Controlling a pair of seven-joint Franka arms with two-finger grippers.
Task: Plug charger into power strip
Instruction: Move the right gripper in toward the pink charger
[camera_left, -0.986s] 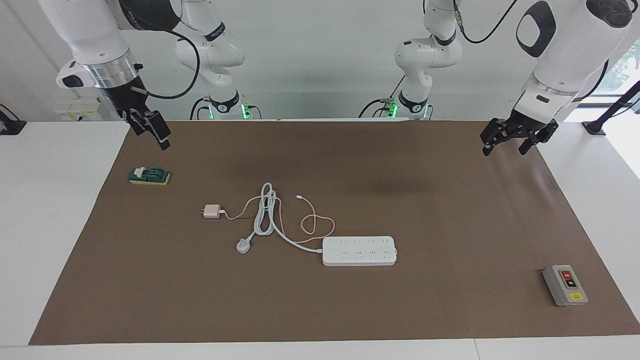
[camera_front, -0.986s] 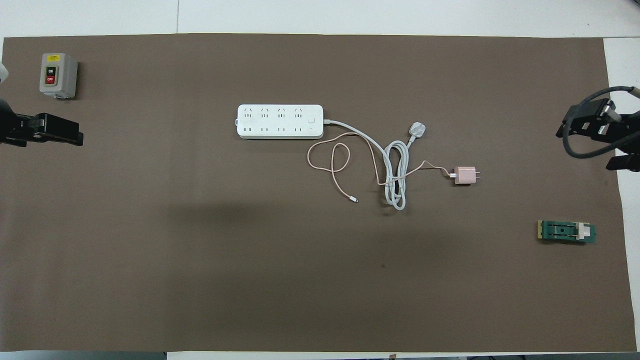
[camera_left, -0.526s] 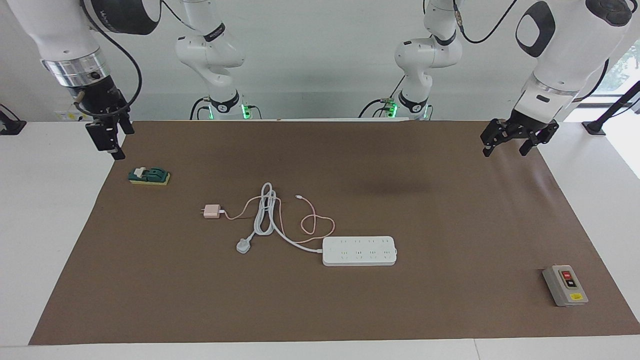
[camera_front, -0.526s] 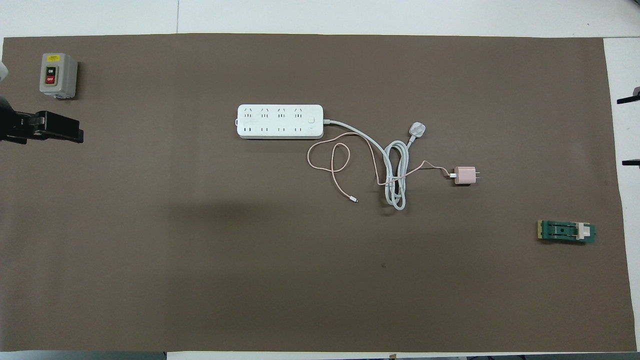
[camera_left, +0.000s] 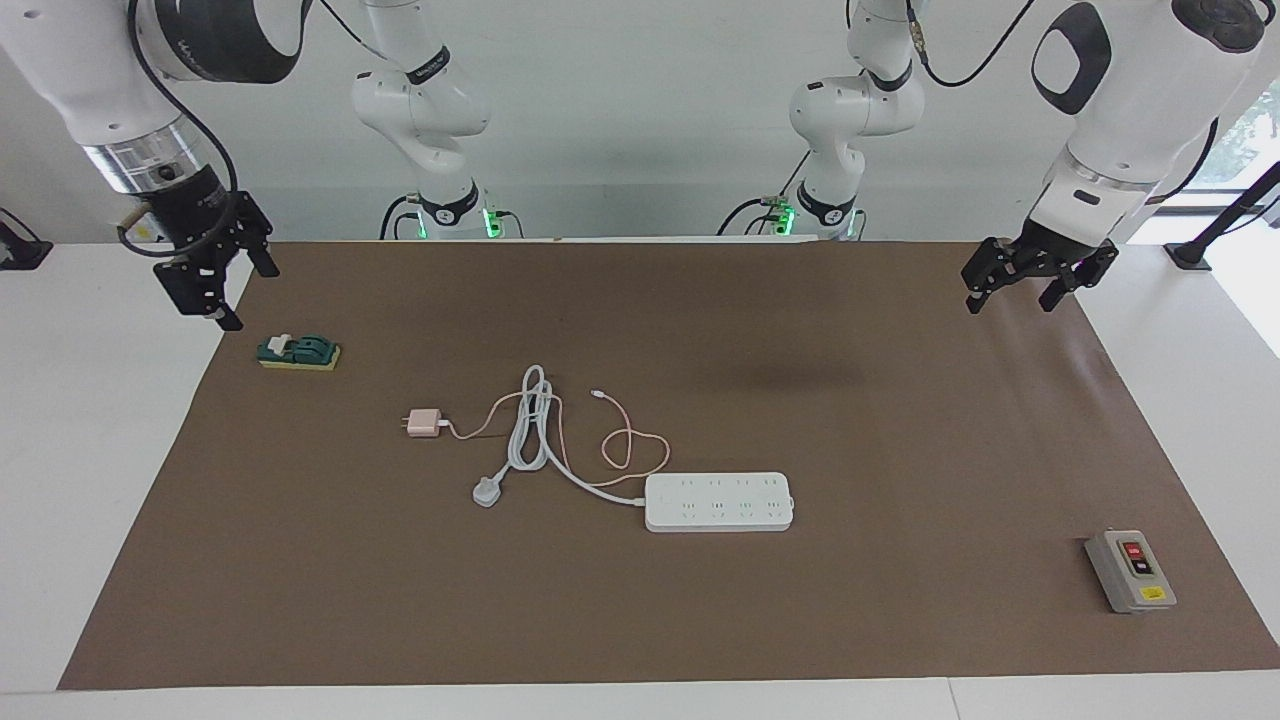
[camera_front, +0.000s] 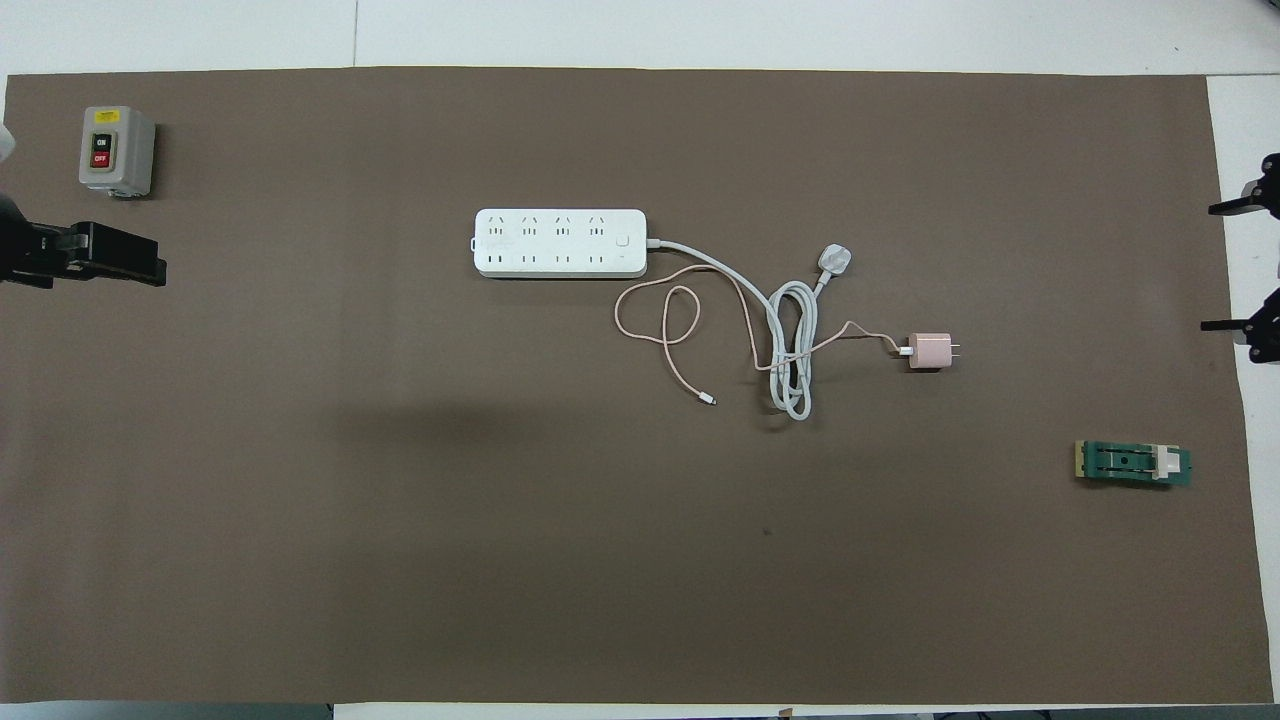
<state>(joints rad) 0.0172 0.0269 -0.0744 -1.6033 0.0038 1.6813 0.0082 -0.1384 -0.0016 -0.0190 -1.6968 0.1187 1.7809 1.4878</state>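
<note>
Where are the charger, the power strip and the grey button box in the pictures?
charger (camera_front: 931, 351): overhead view, top of its pink cube.
power strip (camera_left: 718, 501): facing view, middle of its socket face.
grey button box (camera_front: 115, 150): overhead view, its front face.

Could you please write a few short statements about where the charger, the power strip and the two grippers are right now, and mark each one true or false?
1. The charger is plugged into the power strip. False: it lies on the brown mat, apart from the strip.
2. The charger lies nearer to the robots than the power strip. True.
3. The right gripper holds the charger. False: it is open and empty, over the mat's edge at the right arm's end.
4. The left gripper is open and holds nothing. True.
5. The grey button box sits beside the charger. False: it sits at the left arm's end of the table.
</note>
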